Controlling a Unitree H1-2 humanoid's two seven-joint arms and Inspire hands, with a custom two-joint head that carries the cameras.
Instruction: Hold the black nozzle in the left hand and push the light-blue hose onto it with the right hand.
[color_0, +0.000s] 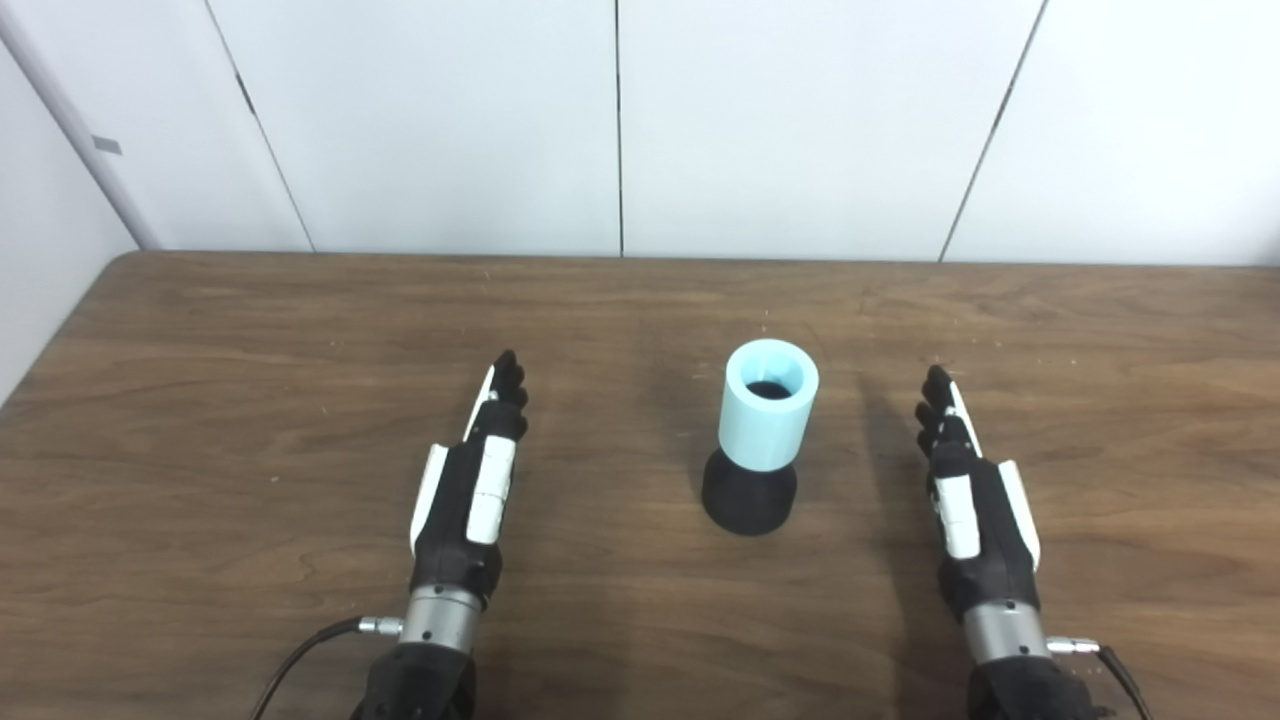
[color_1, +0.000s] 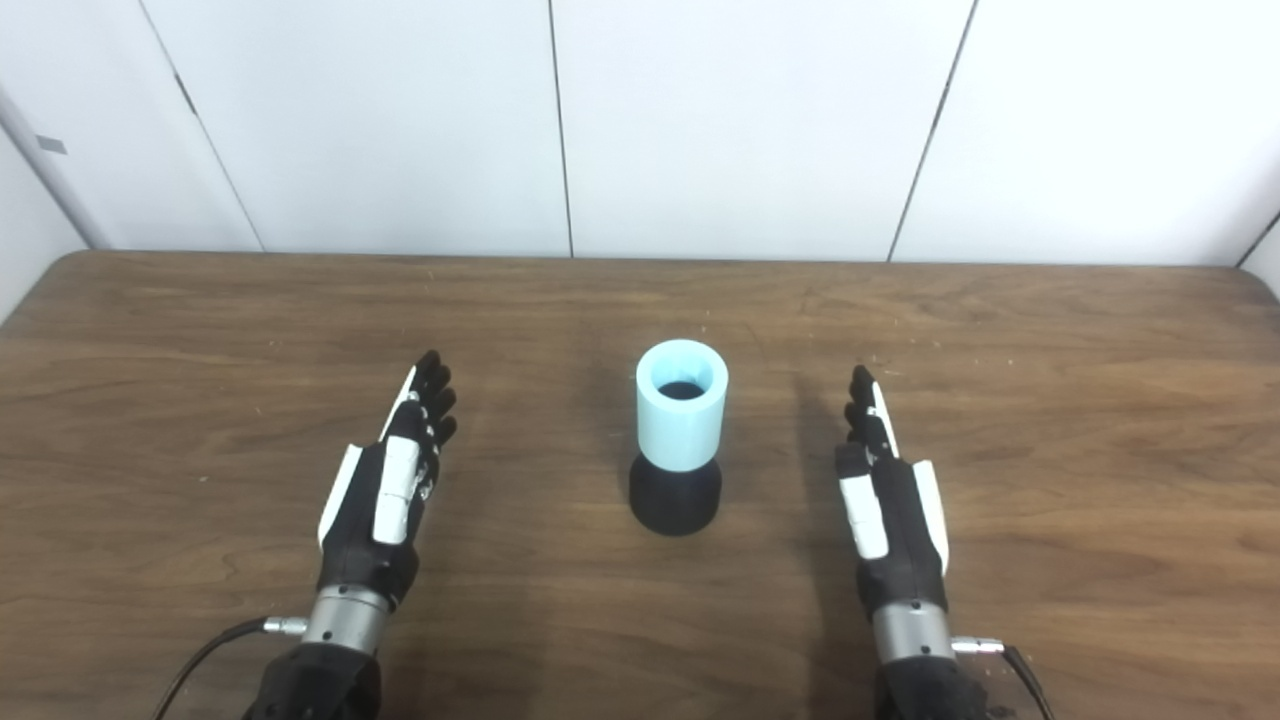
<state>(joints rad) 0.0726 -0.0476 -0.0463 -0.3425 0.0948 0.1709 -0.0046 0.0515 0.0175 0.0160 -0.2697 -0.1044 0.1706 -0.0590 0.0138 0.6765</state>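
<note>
Already the light-blue hose (color_0: 767, 418) sits upright on the black nozzle (color_0: 749, 502); left hand (color_0: 467, 492) and right hand (color_0: 972, 505), both released, should stay clear.

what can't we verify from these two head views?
- How deep the nozzle sits inside the hose: the hose wall covers the joint in both views.
- Palms of left hand and right hand: seen edge-on.
- Forearms: cut off by the bottom edge.
</note>
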